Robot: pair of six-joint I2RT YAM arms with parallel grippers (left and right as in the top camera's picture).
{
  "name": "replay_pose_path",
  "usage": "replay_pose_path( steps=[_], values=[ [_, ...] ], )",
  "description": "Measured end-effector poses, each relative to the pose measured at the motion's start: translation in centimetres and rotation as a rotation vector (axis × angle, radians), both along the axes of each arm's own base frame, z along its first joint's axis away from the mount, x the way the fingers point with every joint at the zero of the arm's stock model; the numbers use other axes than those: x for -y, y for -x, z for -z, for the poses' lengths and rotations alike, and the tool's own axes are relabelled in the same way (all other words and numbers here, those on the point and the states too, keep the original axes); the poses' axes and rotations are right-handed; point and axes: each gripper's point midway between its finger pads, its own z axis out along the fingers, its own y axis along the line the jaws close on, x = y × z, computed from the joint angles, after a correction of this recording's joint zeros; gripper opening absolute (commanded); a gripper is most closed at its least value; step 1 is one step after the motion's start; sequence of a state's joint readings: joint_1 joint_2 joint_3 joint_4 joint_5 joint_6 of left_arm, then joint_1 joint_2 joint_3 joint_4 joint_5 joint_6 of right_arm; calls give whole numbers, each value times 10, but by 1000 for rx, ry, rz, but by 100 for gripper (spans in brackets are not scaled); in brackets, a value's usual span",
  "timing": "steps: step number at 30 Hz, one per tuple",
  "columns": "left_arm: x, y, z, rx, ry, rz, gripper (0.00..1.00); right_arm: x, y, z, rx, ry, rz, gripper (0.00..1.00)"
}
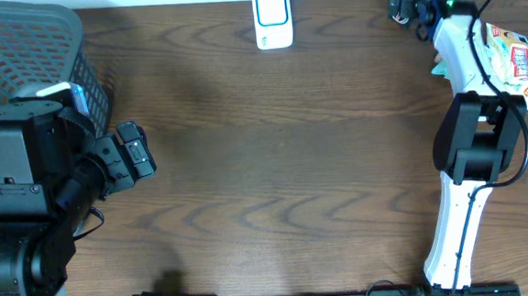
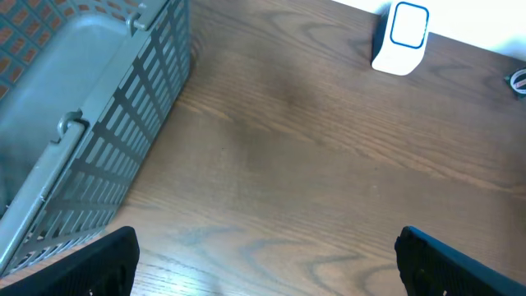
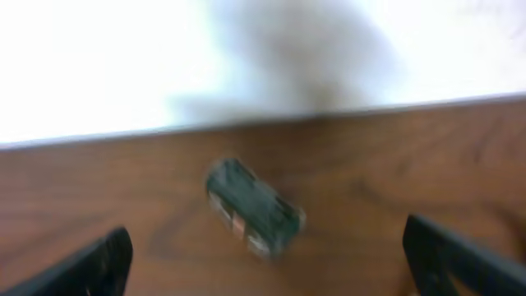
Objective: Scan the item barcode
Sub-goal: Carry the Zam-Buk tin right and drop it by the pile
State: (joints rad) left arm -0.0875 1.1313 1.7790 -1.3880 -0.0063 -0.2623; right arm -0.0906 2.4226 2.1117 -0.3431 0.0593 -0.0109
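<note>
- Basket (image 1: 19,53): far-left corner of the desk (image 1: 274,166).
- Left end effector (image 2: 267,255): just right of the basket, fingers wide apart, nothing in them.
- Scanner (image 1: 273,17): white, upright at the far edge, mid-desk.
- Right end effector (image 3: 265,234): far-right corner, fingers wide apart, holding nothing.
- Item (image 3: 253,205): small dark green pack, blurred, lying on the desk ahead of the right fingers, not touching them.
- Packet (image 1: 511,55): beside the right arm.
</note>
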Motion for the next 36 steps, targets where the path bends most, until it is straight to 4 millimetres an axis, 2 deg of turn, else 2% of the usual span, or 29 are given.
replay_pose_path(
  steps=[2,5,7,10,13,17,18,19,22,29,36],
  values=[
    [0,0,0,0,0,0,98,4,-8,1,67,14,-12,89],
    [0,0,0,0,0,0,98,5,-13,6,130,9,-55,98],
    [0,0,0,0,0,0,98,-1,-12,16,141,-9,-138,95],
    [0,0,0,0,0,0,98,-8,-6,30,126,-9,-219,84],
    [0,0,0,0,0,0,98,-16,-4,46,105,-3,-281,59],
    [0,0,0,0,0,0,98,-18,-4,60,91,1,-305,59],
    [0,0,0,0,0,0,98,-18,-4,60,91,1,-307,52],
    [0,0,0,0,0,0,98,-18,-4,60,93,0,-308,36],
    [0,0,0,0,0,0,98,-18,-5,58,100,-17,-298,16],
    [0,0,0,0,0,0,98,-21,1,57,84,-162,-287,2],
    [0,0,0,0,0,0,98,-31,24,56,-23,-245,-294,1]
  ],
)
